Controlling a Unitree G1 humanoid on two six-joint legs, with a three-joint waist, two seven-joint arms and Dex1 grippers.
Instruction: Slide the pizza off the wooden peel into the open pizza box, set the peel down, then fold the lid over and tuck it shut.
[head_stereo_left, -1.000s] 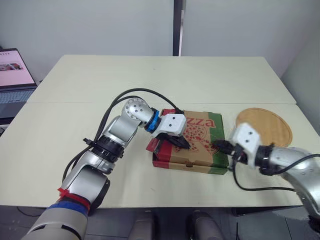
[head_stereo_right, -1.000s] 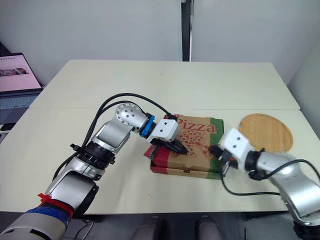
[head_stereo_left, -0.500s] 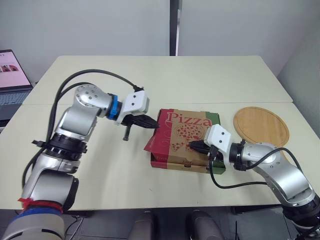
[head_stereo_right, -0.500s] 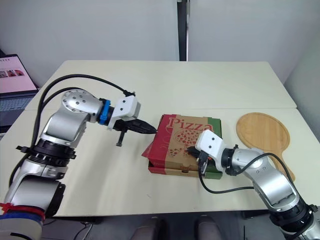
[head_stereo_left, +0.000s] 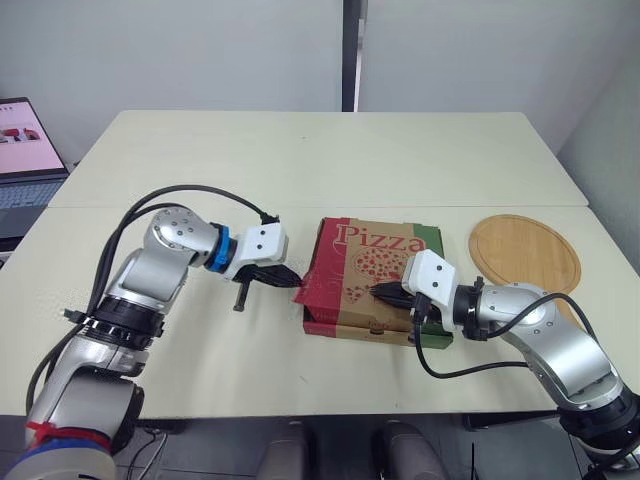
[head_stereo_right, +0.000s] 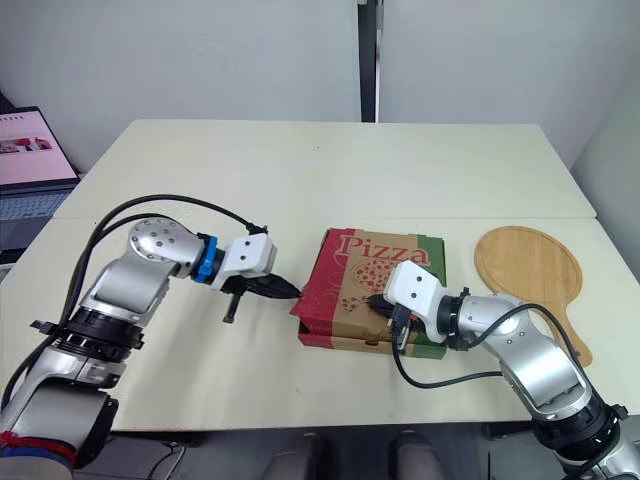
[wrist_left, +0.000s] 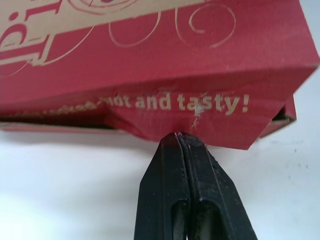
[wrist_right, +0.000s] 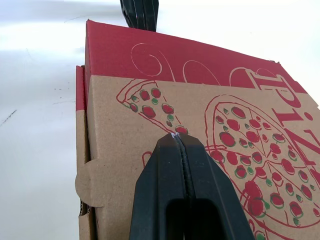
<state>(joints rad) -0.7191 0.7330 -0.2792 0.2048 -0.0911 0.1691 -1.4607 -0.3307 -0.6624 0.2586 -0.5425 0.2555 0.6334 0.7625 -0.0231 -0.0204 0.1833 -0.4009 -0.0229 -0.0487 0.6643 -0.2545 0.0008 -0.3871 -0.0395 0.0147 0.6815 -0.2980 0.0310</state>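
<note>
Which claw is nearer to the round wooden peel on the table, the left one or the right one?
Right. The right claw rests on top of the pizza box, which lies left of the wooden peel. The left claw touches the box's left side, farther away.

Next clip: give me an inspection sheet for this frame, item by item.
Surface: pale table, seam across the middle.
Job's things: pizza box with lid down, red side flap sticking out; wooden peel flat on the table, to the box's right.
Clutter: nothing seen.
Tools: left tool shut, tip at the red side flap; right tool shut, tip on the lid.
Cables: black cable looping over the left arm, another under the right.
Surroundings: open laptop far left; wall behind.
</note>
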